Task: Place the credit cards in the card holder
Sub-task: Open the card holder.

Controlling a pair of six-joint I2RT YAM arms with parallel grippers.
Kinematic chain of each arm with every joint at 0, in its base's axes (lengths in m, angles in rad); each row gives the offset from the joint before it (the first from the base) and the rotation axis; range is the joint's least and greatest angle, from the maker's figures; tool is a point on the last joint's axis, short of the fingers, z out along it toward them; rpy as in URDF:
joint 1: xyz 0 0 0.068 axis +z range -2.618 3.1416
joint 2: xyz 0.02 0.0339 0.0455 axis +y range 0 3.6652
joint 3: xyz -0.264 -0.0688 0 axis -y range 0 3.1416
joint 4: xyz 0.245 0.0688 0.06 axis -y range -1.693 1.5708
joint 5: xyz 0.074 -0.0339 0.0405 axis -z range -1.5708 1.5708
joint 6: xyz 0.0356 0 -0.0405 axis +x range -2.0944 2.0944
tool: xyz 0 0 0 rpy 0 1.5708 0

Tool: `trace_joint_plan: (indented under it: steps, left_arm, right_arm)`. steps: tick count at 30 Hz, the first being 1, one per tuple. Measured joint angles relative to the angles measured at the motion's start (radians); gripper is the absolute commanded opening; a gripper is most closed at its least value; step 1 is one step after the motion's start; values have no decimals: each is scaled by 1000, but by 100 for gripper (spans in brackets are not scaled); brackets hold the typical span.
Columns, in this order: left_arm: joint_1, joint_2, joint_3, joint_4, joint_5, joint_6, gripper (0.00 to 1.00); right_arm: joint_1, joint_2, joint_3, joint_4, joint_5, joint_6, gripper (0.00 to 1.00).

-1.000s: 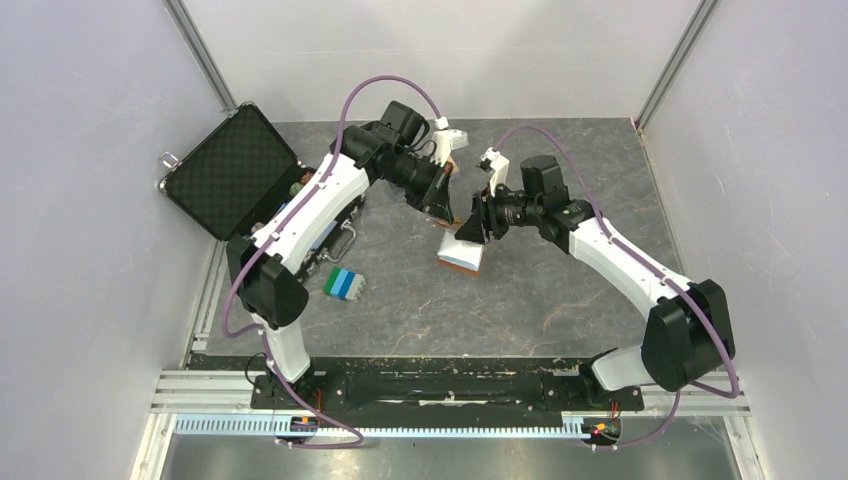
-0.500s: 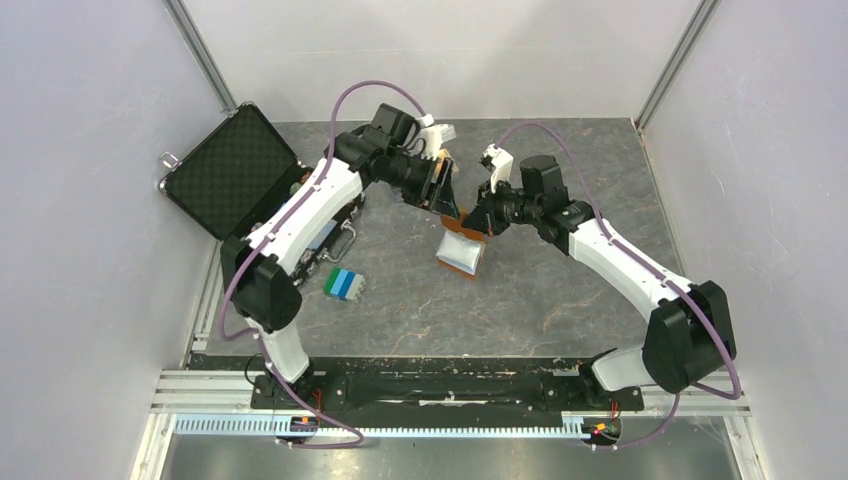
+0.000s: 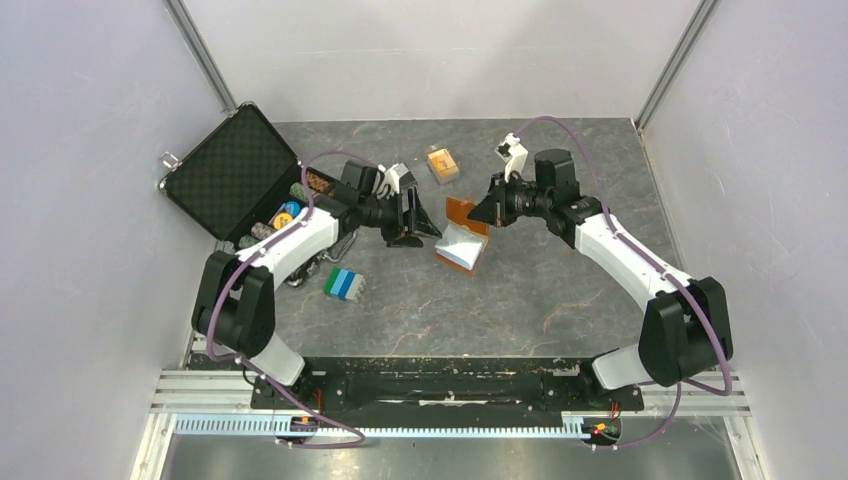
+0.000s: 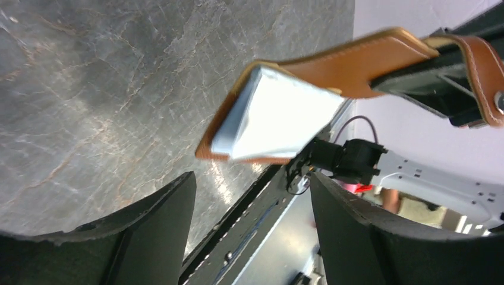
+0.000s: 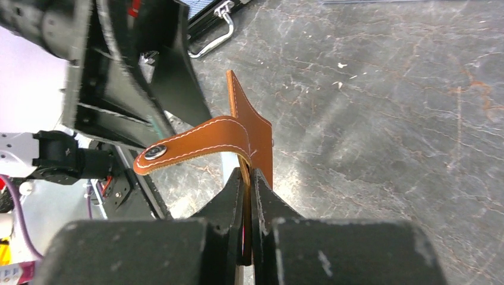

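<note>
The card holder (image 3: pixel 461 247) is a tan leather wallet, tilted up off the table with its pale blue inside (image 4: pixel 279 113) showing. My right gripper (image 5: pixel 249 173) is shut on its upright leather flap (image 5: pixel 257 133), and the snap tab (image 5: pixel 189 146) curls over to the left. My left gripper (image 4: pixel 252 178) stands open just left of the wallet, with nothing between its fingers (image 4: pixel 160 228). In the top view it is the left gripper (image 3: pixel 428 227) that faces the right gripper (image 3: pixel 479 212) across the wallet. A small orange card-sized piece (image 3: pixel 442 164), likely credit cards, lies behind them.
An open black foam-lined briefcase (image 3: pixel 232 168) stands at the back left, with poker chips (image 3: pixel 284 215) beside its lid. A blue-green-white striped block (image 3: pixel 344 285) lies in front of the left arm. The briefcase handle (image 5: pixel 219 35) shows behind the left fingers.
The left gripper opened, let go of the wallet and drew back to the left. The right gripper shut on the wallet's flap. The orange piece at the back is now uncovered.
</note>
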Motion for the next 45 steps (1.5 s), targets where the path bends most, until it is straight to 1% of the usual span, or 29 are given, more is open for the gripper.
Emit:
trace_joint_plan:
  steps: [3, 4, 6, 9, 12, 18, 22, 26, 29, 31, 34, 37, 38, 41, 45]
  left_arm:
    - [-1, 11, -99, 174, 23, -126, 73]
    - [-1, 21, -115, 222, 28, -159, 73]
    - [-1, 43, -125, 296, 30, -209, 69]
    - [-1, 67, -125, 378, 36, -259, 64]
    - [-1, 75, -125, 431, 54, -287, 64]
    - [-1, 77, -125, 445, 61, -294, 64]
    - [-3, 77, -125, 400, 49, -282, 62]
    - [-12, 83, -125, 343, 39, -265, 54]
    - [-25, 95, -125, 319, 35, -256, 52]
    - [-32, 101, -126, 312, 36, -254, 47]
    - [-40, 106, -126, 311, 39, -248, 43]
    - [-43, 109, -126, 311, 53, -241, 43]
    - [-43, 109, -126, 311, 57, -241, 45]
    - [-43, 109, -126, 322, 70, -242, 56]
    - [-43, 108, -126, 386, 107, -260, 62]
  right_arm:
    - [0, 11, -1, 8, -27, 20, 0]
    - [1, 11, -4, 11, -33, 26, 0]
    - [1, 11, -11, 16, -40, 32, 0]
    - [1, 11, -20, 16, -47, 40, 0]
    - [1, 11, -23, 18, -49, 44, 0]
    - [1, 11, -25, 22, -50, 52, 0]
    - [1, 11, -25, 22, -49, 54, 0]
    - [0, 11, -25, 22, -49, 55, 0]
    - [0, 11, -26, 21, -48, 55, 0]
    - [0, 11, -27, 21, -48, 55, 0]
    - [0, 11, -29, 21, -48, 55, 0]
    - [0, 11, -30, 18, -46, 55, 0]
    - [-1, 11, -31, 18, -45, 55, 0]
    - [-1, 13, -31, 14, -44, 55, 0]
    - [-3, 13, -33, 14, -44, 55, 0]
